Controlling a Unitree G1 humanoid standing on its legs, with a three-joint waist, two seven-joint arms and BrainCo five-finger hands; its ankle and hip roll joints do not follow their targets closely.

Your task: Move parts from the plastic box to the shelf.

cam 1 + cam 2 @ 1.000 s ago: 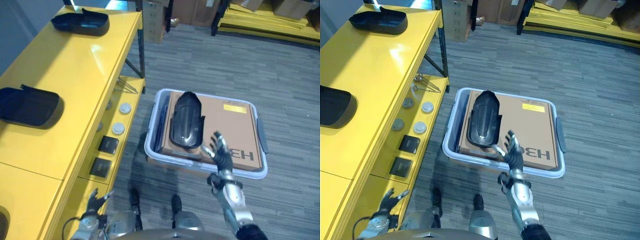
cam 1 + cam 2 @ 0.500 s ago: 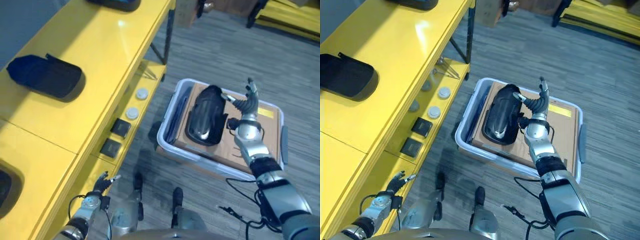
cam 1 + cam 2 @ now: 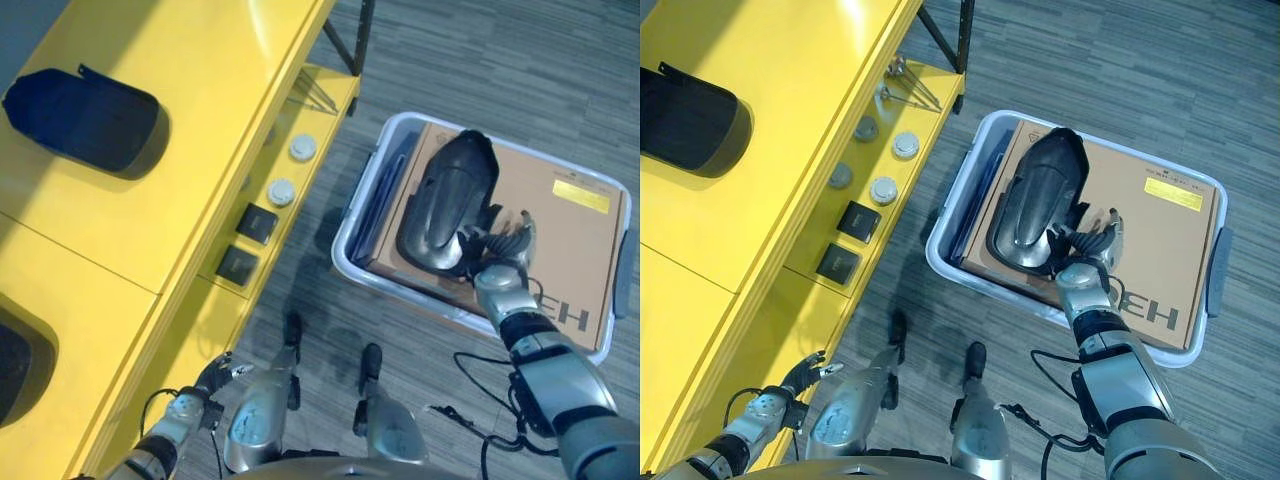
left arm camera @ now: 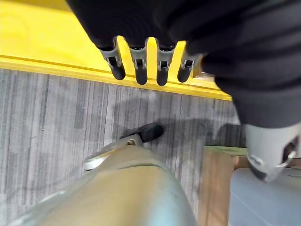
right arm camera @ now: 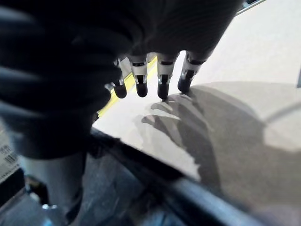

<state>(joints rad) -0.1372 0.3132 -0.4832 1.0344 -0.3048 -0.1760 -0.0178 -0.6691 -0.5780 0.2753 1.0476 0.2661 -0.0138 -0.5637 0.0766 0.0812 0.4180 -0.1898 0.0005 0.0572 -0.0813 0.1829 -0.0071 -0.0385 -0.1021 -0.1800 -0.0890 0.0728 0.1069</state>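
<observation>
Right hand point(image 3: 1087, 262) dropped to glossy black curved moulded plastic part point(image 3: 1034, 202) — fingers spread, empty; rigid, slick — you grip its rim.

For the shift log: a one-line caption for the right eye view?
Right robot hand open at the black part on cardboard in the plastic box.

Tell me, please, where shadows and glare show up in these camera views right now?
Right wrist view: the right hand casts a soft finger-shaped shadow on the cardboard past its fingers. Left eye view: a dark shadow lies beside the black part on the yellow shelf. Right eye view: a pale glare patch sits on the shelf top near the upper edge.
</observation>
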